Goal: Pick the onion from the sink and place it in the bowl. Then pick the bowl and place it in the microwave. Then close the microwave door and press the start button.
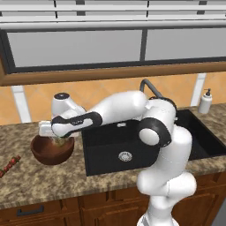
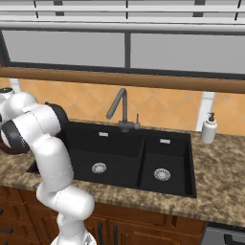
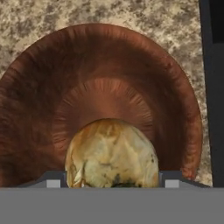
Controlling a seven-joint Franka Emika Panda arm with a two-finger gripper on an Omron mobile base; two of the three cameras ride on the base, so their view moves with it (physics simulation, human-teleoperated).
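The reddish-brown wooden bowl (image 1: 49, 153) stands on the stone counter left of the black sink (image 1: 110, 148). My gripper (image 1: 59, 139) hangs just over the bowl's mouth, pointing down, its jaws closed on the pale yellowish onion (image 1: 62, 141). In the hand view the onion (image 3: 112, 153) sits between the two fingertips (image 3: 52, 179), above the middle of the bowl (image 3: 100, 41). My gripper (image 3: 112, 180) holds it clear of the bowl's floor. The sink (image 2: 119, 158) has nothing in its two basins. The microwave and its door are out of view.
A grey faucet (image 2: 118, 107) rises behind the sink. A white soap dispenser (image 1: 205, 101) stands at its right rear corner. A small red item (image 1: 9, 165) lies on the counter left of the bowl. The sink's edge (image 3: 214, 87) runs beside the bowl.
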